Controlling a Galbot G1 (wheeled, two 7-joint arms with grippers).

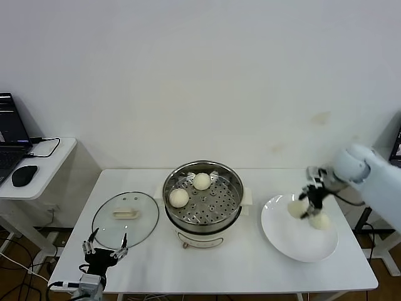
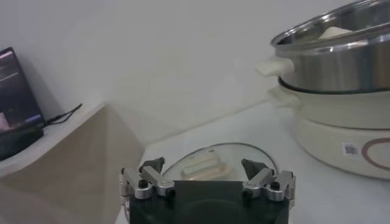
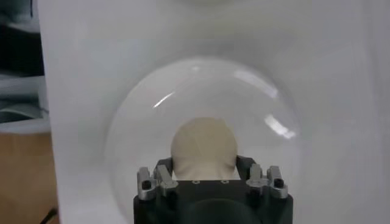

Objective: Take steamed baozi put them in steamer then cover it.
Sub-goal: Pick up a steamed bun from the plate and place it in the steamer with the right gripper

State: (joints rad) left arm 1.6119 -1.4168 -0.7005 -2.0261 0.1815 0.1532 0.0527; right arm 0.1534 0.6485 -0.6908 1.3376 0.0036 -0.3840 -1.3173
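You see four steamed baozi, each a small, round, smooth cream-white bun. Two lie on the perforated tray inside the steamer (image 1: 203, 195): one at the far side (image 1: 201, 181), one at the left (image 1: 178, 197), apart from each other. The steamer is a round, shiny stainless-steel pot standing upright and uncovered on a cream-white electric base with side handles. A third bun (image 1: 296, 209) is clasped between the fingers of the right gripper (image 1: 309, 204); whether it touches the surface below, you cannot tell. The fourth (image 1: 320, 221) lies on the plate below.
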